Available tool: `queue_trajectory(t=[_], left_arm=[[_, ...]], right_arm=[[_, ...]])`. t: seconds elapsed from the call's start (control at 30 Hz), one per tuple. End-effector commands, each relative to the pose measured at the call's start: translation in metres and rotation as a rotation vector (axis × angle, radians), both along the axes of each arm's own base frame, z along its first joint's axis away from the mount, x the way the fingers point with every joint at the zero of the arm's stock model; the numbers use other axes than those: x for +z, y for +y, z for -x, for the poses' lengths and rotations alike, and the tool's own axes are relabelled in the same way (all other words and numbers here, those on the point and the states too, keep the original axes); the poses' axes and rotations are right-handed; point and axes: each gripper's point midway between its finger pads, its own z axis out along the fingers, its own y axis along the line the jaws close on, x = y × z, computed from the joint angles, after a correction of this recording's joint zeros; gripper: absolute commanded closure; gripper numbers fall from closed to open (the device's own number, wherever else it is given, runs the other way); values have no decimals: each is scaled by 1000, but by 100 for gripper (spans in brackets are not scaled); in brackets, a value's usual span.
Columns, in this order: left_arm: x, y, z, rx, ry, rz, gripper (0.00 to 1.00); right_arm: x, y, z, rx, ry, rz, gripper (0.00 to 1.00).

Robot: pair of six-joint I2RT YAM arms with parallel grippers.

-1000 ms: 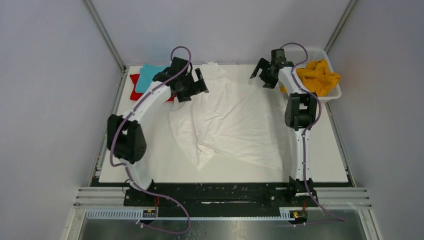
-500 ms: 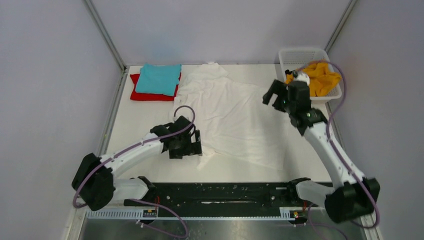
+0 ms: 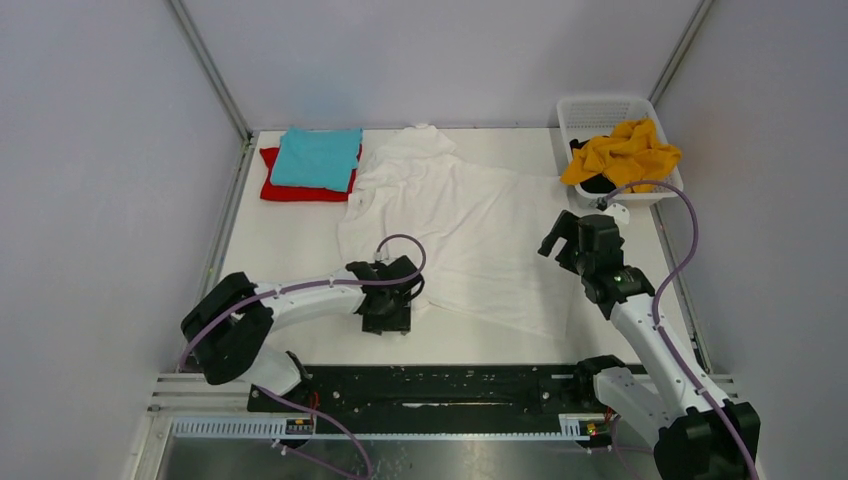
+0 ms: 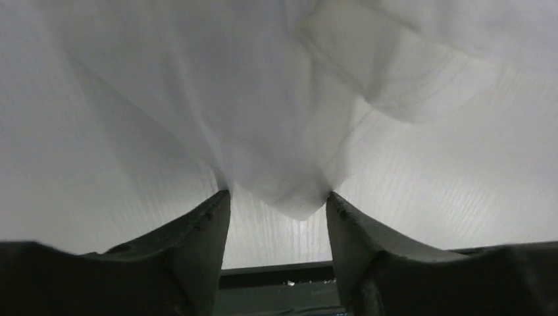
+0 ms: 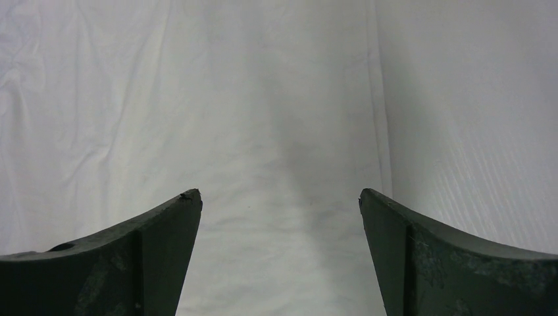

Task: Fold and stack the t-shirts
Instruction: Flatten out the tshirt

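From above, the white t-shirt [image 3: 470,225] lies spread and wrinkled over the middle of the worktop [image 3: 280,250]. In the far left corner the teal t-shirt [image 3: 316,158] lies folded on top of the folded red t-shirt [image 3: 285,189]. In the far right corner the mustard-yellow t-shirt [image 3: 625,152] is heaped in a white basket [image 3: 600,105] and hangs over its near rim. The left tool [image 3: 395,312] is low at the near left corner of the white t-shirt. The right tool [image 3: 562,238] is over the right side of the same shirt, well apart from the left one.

In the left wrist view, the 2 fingers [image 4: 197,250] of the left tool [image 4: 276,201] stand with a medium gap. A bunched corner of the white t-shirt [image 4: 283,151] comes down between them and touches both tips. The cloth is loose in the gap and does not look pressed. The pale worktop [image 4: 460,191] shows on the right.

In the right wrist view, the right tool [image 5: 279,197] is wide and holds nothing. Both fingers [image 5: 151,257] are dark at the bottom edge. Under them lies the white t-shirt [image 5: 197,112], quite flat with small creases. Its right edge runs straight from near to far just inside the right finger, and bare worktop [image 5: 474,118] is beyond it.
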Motion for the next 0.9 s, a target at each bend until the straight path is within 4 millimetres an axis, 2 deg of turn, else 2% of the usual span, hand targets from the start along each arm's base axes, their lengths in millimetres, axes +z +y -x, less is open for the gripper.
queue_trajectory(t=[0.0,0.03,0.1,0.13,0.17,0.33,0.47,0.67,0.87], left_arm=[[-6,-10,-19,36,-49,-25,53],[-9,-10,-18,40,-39,-37,61],[-13,-5,-14,67,-19,-64,85],[-15,4,-9,83,-7,-92,96],[-15,14,-6,105,-8,-119,100],[-3,69,16,205,-25,-257,100],[12,106,32,295,-31,-330,100],[25,110,32,353,-48,-224,100],[45,120,22,367,-112,-225,100]], right_arm=[[4,-14,-2,-61,-13,45,2],[3,-17,-2,-77,-7,53,2],[1,-22,0,-111,16,66,2],[0,-25,1,-124,26,74,2],[-1,-27,2,-135,36,81,2],[-11,-29,5,-180,72,60,2],[-19,-29,10,-205,94,40,2],[-35,-29,34,-207,200,39,2],[-60,-34,80,-279,323,10,2]])
